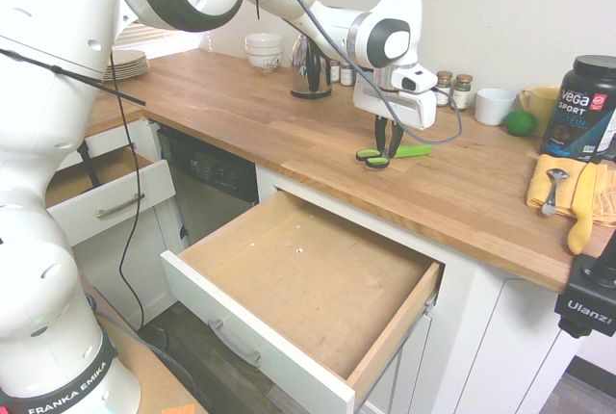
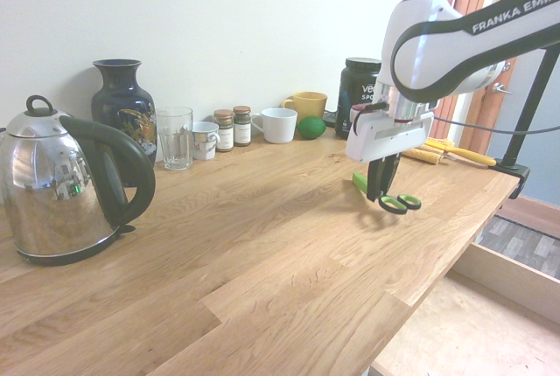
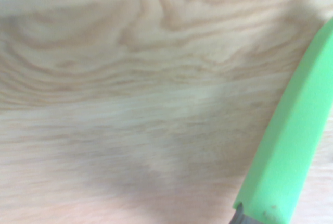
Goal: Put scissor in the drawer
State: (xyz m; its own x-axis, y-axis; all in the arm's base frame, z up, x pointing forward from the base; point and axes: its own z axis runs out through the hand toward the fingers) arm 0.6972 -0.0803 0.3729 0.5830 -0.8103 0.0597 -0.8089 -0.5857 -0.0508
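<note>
Scissor (image 1: pixel 382 154) partly hidden by clamping fingers (image 1: pixel 384 141).

One scissor (image 1: pixel 383 154), between the fingers (image 1: pixel 386 137) of one gripper (image 1: pixel 387 152). Two open drawers: a wide drawer (image 1: pixel 303 284) below the fingers and a narrow drawer (image 1: pixel 106 200) well beside them. One kettle (image 2: pixel 63 185), one vase (image 2: pixel 122 105), one glass (image 2: pixel 175 137). Four spice jars (image 2: pixel 233 127). Three mugs: a small mug (image 2: pixel 205 140), a white mug (image 2: pixel 278 125), a yellow mug (image 2: pixel 305 103). One lime (image 2: pixel 311 127). One tub (image 1: pixel 586 111).
</note>
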